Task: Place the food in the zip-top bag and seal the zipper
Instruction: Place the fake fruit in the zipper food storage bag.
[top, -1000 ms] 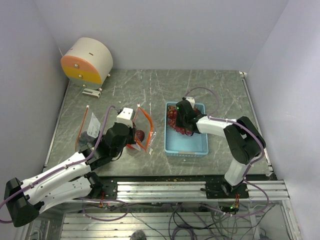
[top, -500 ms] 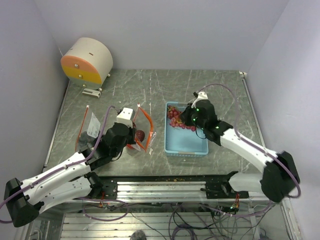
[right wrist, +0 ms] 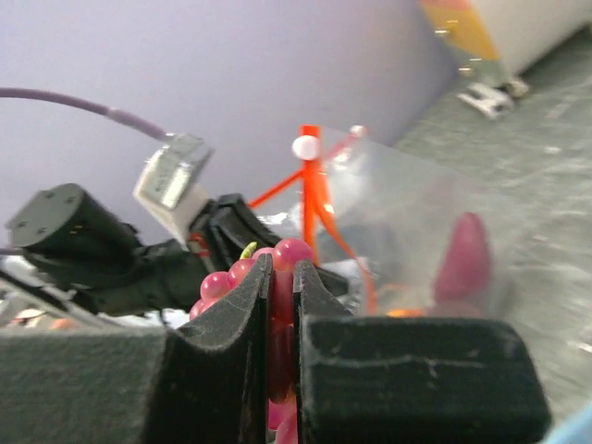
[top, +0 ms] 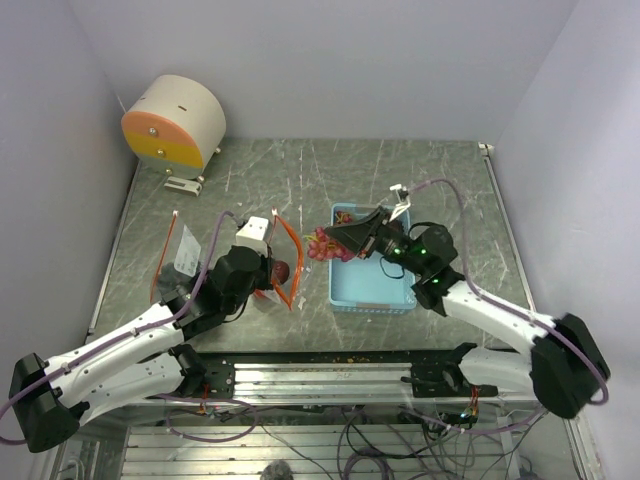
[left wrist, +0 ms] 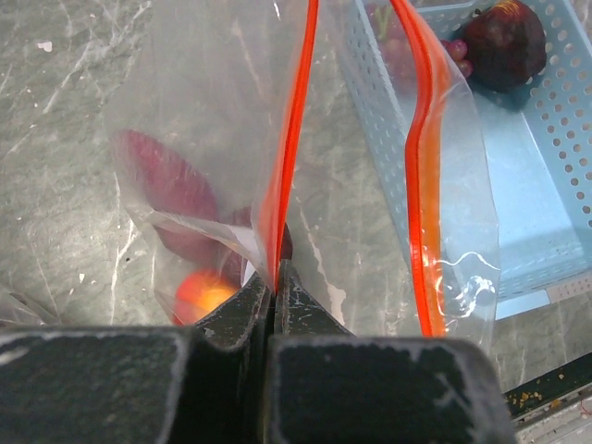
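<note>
The left gripper [left wrist: 275,280] is pinched tight on the bag's [left wrist: 203,111] orange zipper [left wrist: 294,120]. The right gripper [right wrist: 280,277] clamps 1 berry cluster [top: 322,245] just beside the bag's mouth, at the tray's [top: 372,297] left edge.

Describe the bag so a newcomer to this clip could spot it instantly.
Start at the light blue tray mid-table and look to its left. There the clear zip-top bag stands with its mouth open, one edge pinched in the left hand. Its orange-red zipper strip and see-through plastic, red food showing inside, set it apart.
</note>
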You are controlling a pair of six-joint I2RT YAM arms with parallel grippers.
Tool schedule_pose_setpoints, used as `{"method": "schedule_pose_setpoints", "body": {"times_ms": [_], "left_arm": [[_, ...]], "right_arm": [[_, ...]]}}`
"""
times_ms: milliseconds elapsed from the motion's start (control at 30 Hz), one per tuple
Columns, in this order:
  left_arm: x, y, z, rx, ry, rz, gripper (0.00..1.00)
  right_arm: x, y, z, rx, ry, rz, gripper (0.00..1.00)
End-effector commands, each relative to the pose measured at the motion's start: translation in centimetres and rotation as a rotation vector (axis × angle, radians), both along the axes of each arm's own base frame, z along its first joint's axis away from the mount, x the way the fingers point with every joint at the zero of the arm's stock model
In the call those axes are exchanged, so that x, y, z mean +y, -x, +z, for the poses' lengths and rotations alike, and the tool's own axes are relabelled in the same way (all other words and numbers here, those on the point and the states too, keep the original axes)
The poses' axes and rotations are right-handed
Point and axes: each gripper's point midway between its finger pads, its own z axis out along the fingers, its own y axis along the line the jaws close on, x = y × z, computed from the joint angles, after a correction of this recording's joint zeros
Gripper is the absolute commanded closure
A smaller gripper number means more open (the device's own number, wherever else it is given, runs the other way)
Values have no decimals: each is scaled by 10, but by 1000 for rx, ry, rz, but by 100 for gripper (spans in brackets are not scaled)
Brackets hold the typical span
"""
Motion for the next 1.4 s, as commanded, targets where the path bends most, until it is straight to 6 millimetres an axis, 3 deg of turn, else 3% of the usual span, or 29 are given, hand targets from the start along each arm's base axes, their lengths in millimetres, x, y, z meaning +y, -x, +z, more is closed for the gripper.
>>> {"method": "schedule_pose_setpoints", "body": {"times_ms": [0,167,367,600,767,900,1100,1133,1233,1367], "left_arm": [[-8,-2,24,-40,74,-19,93],[-6,-3,31,-62,83,-12,93],[-2,-8,24,-60,46,15,93],[-14,-7,29,-59,84,-23,93],[-17,3,53,-71,168,-62,93],[-3,10,74,-104,204,-44,93],[5,12,85,-127,207,-32,93],[4,11,85,-126,206,-33,93],[-1,9,78,-117,203,-37,93],[-8,5,64,-93,184,-42,93]], "right_arm": [[16,41,62,-101,-349,232,100],[29,64,83,-108,-564,441,100],[59,64,73,-67,-572,496,100],[82,43,61,-35,-579,463,100],[83,8,20,35,-528,299,100],[72,-5,-11,69,-464,197,100],[86,-32,-49,94,-102,-21,100],[93,-34,-58,98,6,-59,94],[107,-37,-56,16,263,-138,55],[117,-36,-54,-44,441,-125,15]]}}
